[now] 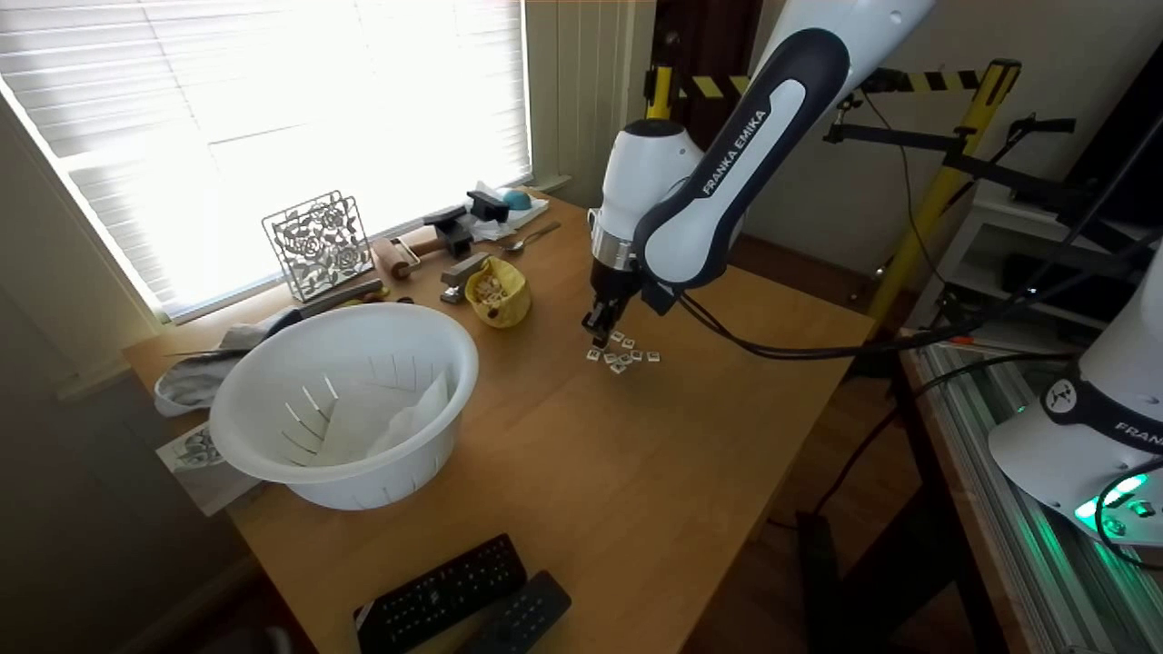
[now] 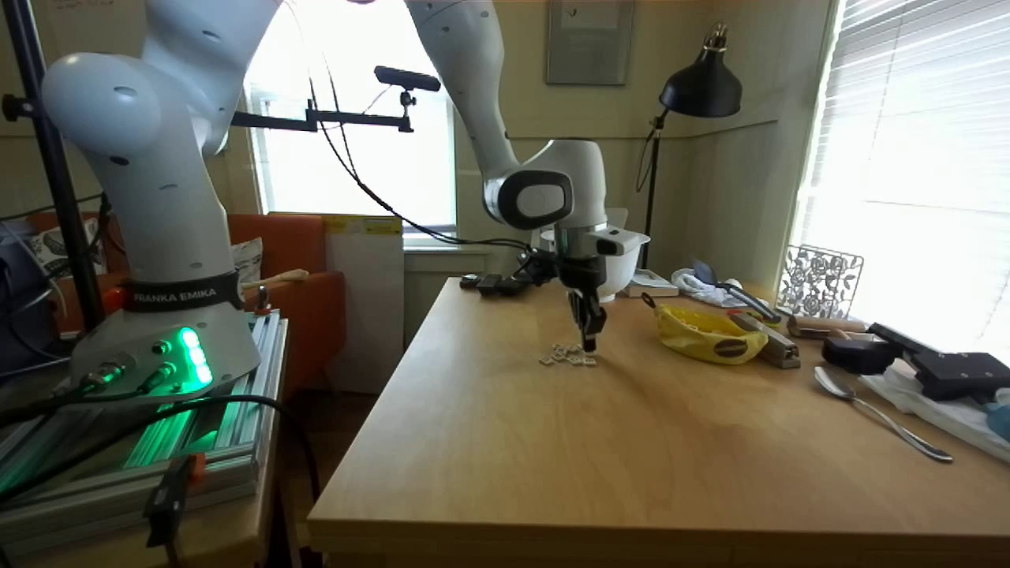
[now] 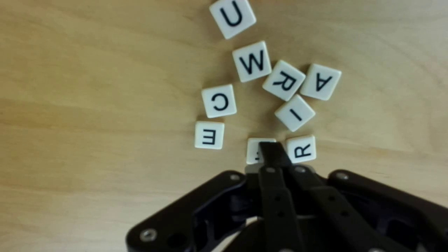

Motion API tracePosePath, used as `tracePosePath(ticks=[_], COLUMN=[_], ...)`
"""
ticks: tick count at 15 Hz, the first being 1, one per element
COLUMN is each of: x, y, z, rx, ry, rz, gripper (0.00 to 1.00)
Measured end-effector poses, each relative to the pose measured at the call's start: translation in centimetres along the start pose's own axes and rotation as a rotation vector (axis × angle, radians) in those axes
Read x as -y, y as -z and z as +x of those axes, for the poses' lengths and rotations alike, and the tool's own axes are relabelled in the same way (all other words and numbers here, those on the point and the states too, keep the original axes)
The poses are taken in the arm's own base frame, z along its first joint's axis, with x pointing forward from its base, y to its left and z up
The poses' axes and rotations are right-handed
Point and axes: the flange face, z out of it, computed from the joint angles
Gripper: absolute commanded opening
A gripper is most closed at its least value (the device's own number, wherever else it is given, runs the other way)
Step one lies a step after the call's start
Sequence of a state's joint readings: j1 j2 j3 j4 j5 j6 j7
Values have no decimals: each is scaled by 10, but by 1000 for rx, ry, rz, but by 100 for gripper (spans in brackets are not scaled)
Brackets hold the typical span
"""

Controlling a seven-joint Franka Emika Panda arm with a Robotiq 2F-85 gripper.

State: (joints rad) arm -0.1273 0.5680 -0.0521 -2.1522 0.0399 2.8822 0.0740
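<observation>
My black gripper (image 3: 276, 154) points down with its two fingers closed together; no object shows between them. It also shows in both exterior views (image 1: 598, 334) (image 2: 589, 339). Its tip covers part of a white letter tile (image 3: 252, 150) whose letter is mostly hidden. Whether the tip touches that tile I cannot tell. A tile R (image 3: 301, 149) lies just right of the tip. A tile E (image 3: 209, 135) and a tile C (image 3: 219, 101) lie to the left. Tiles I (image 3: 295, 113), A (image 3: 320, 82), W (image 3: 252, 61) and U (image 3: 232, 17) lie further up, with another R (image 3: 284, 81).
The tiles lie on a wooden table (image 2: 631, 442). A yellow pouch (image 1: 500, 295), a stapler (image 1: 463, 272), a spoon (image 1: 531, 238) and a metal napkin holder (image 1: 320, 245) stand toward the window. A white basket (image 1: 345, 400) and two black remotes (image 1: 445, 590) are also on it.
</observation>
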Motion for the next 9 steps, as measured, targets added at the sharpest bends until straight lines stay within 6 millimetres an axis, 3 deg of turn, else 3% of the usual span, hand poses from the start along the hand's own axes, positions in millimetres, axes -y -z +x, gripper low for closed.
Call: tracePosePath(ticks=[9], x=[-1], y=[9], z=[1], rx=[-11], ry=[-2], rz=[2], gripper=[0])
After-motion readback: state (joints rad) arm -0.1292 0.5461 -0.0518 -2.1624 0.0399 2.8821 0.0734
